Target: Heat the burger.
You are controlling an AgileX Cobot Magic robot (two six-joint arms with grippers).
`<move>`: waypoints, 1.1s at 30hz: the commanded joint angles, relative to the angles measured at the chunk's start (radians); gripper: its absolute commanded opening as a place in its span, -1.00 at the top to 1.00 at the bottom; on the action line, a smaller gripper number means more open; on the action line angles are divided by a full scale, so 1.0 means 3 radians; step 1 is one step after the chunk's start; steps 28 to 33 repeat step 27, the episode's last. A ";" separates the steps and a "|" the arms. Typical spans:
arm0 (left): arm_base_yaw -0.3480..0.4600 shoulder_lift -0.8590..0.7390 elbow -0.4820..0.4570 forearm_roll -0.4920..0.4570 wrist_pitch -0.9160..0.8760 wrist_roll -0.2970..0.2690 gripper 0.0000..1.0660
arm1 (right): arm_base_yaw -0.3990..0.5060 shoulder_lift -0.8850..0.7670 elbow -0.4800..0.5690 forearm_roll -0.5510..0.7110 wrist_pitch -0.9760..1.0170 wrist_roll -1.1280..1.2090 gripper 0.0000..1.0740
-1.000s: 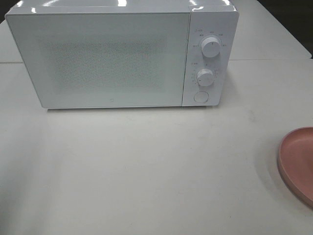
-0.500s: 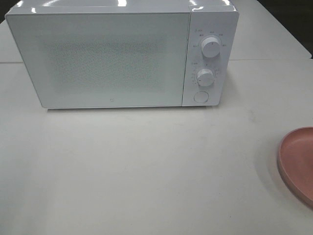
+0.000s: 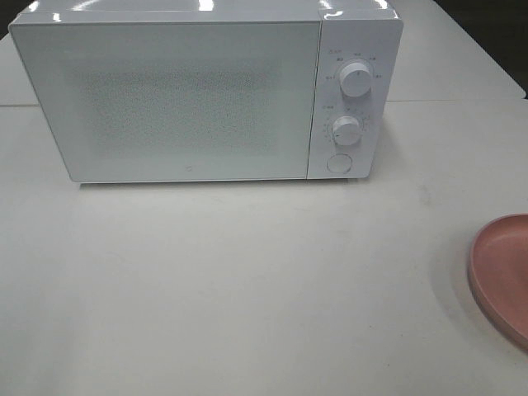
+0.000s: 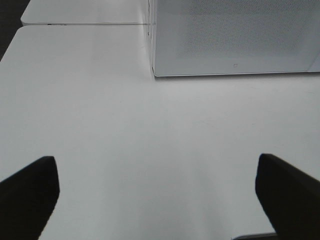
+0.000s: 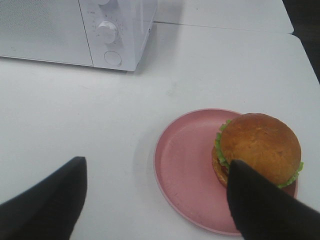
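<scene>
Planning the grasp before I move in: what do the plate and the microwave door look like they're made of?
The plate looks like matte pink plastic or glazed ceramic: even colour, soft sheen, raised rim; I cannot tell which. The microwave door looks like smooth glossy white glass or plastic, with a fine dotted mesh showing through and light glare along the top edge.
</scene>
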 commanded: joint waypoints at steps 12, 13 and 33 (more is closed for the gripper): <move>-0.0003 -0.0057 0.0010 0.0007 -0.0027 -0.0027 -0.89 | -0.0013 -0.0077 0.0017 0.0007 -0.0043 -0.0003 -0.40; -0.0003 -0.0057 0.0010 0.0007 -0.0027 -0.0027 -0.89 | -0.0013 -0.0077 0.0017 0.0007 -0.0043 -0.0003 -0.40; -0.0003 -0.0057 0.0010 0.0007 -0.0027 -0.0027 -0.89 | -0.0013 -0.0077 0.0017 0.0007 -0.0043 -0.0003 -0.40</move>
